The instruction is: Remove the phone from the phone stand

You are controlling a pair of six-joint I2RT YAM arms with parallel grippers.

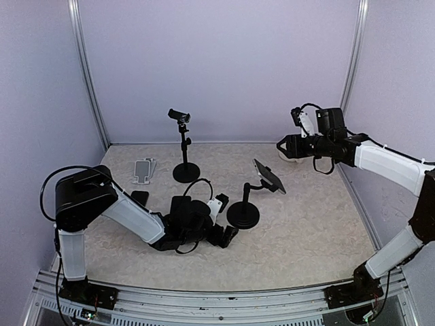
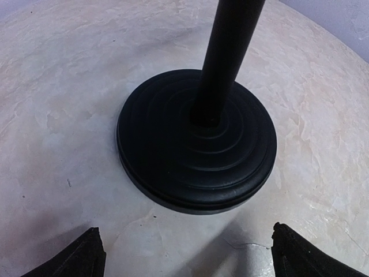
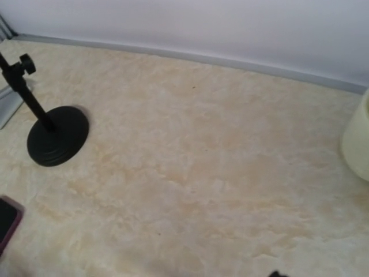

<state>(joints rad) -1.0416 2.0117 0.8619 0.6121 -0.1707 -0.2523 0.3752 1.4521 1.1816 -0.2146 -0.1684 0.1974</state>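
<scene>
Near the middle of the table (image 1: pixel 306 224), the phone (image 1: pixel 270 176) sits in the holder at the top of the phone stand (image 1: pixel 242 214). It is tilted and carried well above the stand's round base. It is a thin, rigid, dark slab. I judge it light, probably slick on its broad faces, and fragile across the screen, so it should not be pinched front to back with any force. The better hold looks to be across its two long edges, on a stretch clear of the holder. From there it could be drawn out along the line of the holder instead of being twisted. The stand seems bottom-heavy, but its neck is slim and a pull on the phone could tip or drag it. The base likely wants steadying.

The left hand (image 1: pixel 224 236) lies low on the table just beside that base. It is released and grasps nothing, its fingers (image 2: pixel 86 254) spread wide with the base ahead of them and not touching. The right hand (image 1: pixel 282 144) hangs raised toward the back right, well apart from the phone. It appears empty, but I cannot tell how wide it stands. Its wrist view shows table and a second stand (image 3: pixel 57 135).
</scene>
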